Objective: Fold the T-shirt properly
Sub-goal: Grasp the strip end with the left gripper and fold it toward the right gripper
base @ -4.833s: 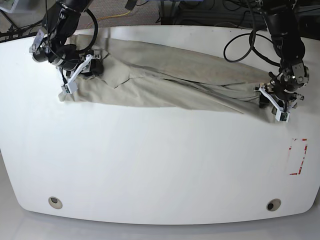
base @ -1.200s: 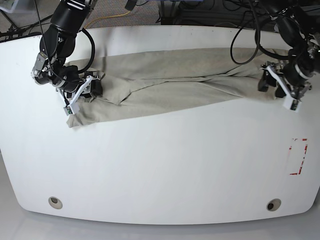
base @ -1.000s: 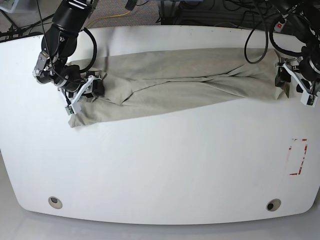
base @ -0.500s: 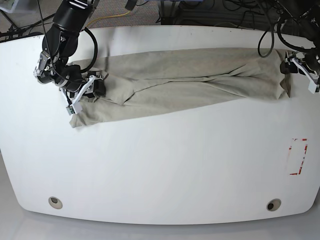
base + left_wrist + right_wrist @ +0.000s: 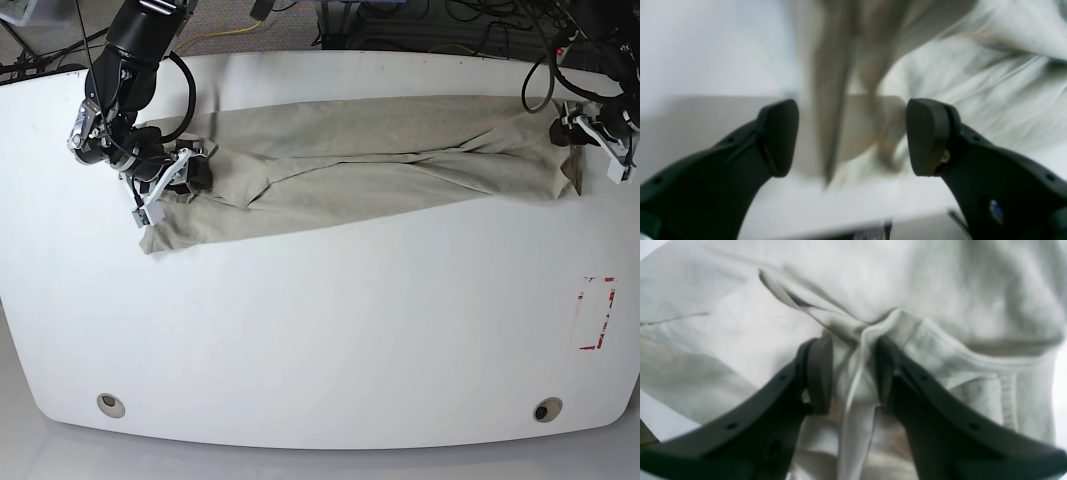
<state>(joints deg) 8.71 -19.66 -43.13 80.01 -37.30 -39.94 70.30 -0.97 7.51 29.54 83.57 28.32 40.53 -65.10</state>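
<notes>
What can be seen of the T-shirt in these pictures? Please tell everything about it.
The T-shirt is khaki-beige, soft and wrinkled, like cotton. It lies flat on the white table, stretched into a long band along the far edge, with a lengthwise crease. The right end effector is shut on a bunched fold near a ribbed hem. The left end effector is open at the other end; blurred cloth shows between its jaws, without a grip.
</notes>
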